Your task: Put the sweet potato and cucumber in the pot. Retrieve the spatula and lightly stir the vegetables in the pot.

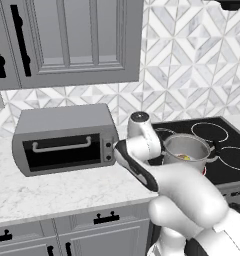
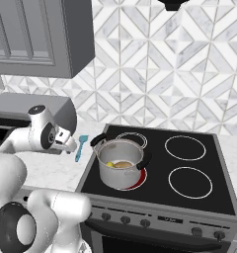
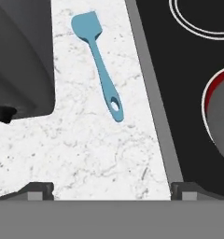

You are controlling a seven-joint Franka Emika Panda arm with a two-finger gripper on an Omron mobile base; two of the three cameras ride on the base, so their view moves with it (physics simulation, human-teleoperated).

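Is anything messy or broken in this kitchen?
Nothing stands out. The spatula lies flat on the counter between the toaster oven and the stove. The pot stands upright with the vegetables inside; no spills.

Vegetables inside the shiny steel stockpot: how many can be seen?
2. In the shiny steel stockpot, the yellow-green cucumber shows at the left of its floor, the orange-brown sweet potato right beside it; the wall may hide more.

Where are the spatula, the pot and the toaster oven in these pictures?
spatula (image 3: 102, 74), hand view, on the middle of its handle.
pot (image 2: 116, 174), right base view, on its steel side wall.
toaster oven (image 1: 67, 119), left base view, on its top panel.
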